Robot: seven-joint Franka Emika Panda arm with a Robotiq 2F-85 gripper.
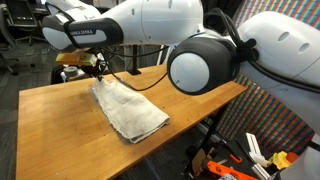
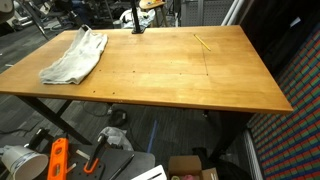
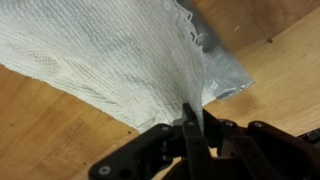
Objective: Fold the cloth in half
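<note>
Broadly, the biggest thing is the desk (image 2: 200, 85), a rectangular slab of warm brown wood with a smooth top and dark legs. One of its near corners is cut off in both exterior views.

Next is the arm (image 1: 150, 25), glossy white and rounded with a black round joint cap. It fills the top of an exterior view and hides part of the desk's far edge there. Pale lettering on its casing seems to read FRANKA EMIKA, though it is small.

The cloth (image 2: 72, 57) lies close to a far corner of the desk, rumpled and roughly oblong. It is off-white to pale grey, with a soft ribbed weave plain to see in the wrist view (image 3: 100, 50). There, beside one edge, the desk has a smooth, grey patch that is hard to make out. In an exterior view (image 1: 130, 112) it runs slantwise toward the desk's front edge.

The claw (image 3: 190, 122) is black and angular, its jaws closed together and pinching the cloth's edge. From outside (image 1: 97, 66) it is visible below the arm's end.

A thin yellow stick (image 2: 202, 42) lies near the desk's far edge, well apart from the cloth.
</note>
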